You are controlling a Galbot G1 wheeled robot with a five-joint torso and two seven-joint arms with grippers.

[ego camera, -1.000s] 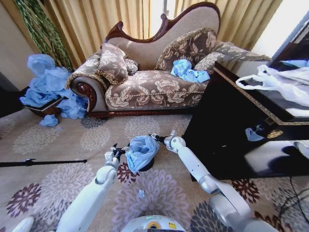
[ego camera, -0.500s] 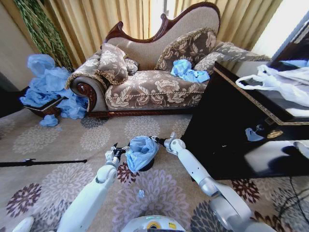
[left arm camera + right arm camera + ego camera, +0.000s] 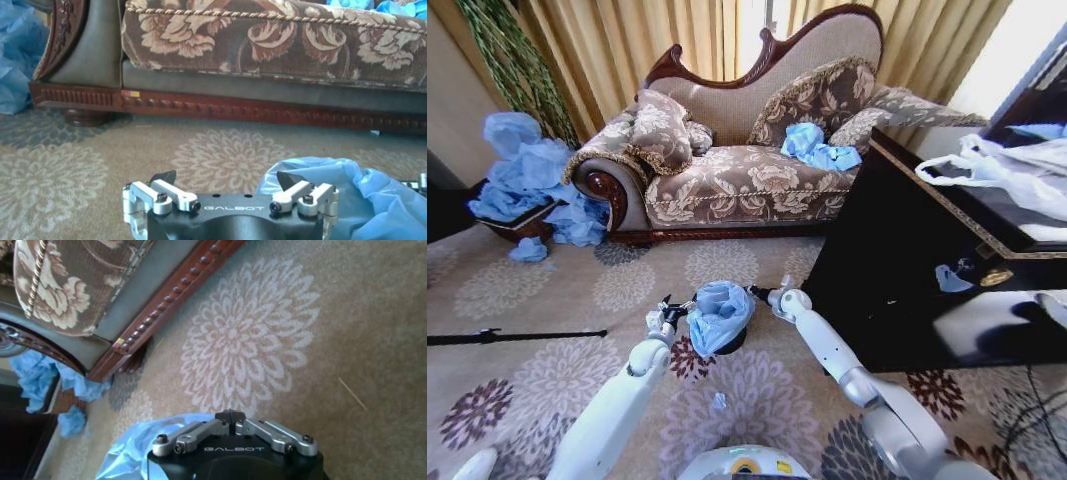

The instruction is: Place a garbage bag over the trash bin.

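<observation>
Garbage bag (image 3: 718,312) draped over trash bin (image 3: 730,344) on carpet. Left tool (image 3: 227,186) spread wide beside bag. Right tool (image 3: 230,416) pinched closed at bag's right edge.

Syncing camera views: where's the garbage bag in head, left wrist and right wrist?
Head: garbage bag at centre, draped over the trash bin, between both grippers.
Left wrist: bottom right corner, beside the open left gripper.
Right wrist: bottom left, behind the shut right gripper.
Shared landmark: the sofa's carved wooden base rail.
</observation>
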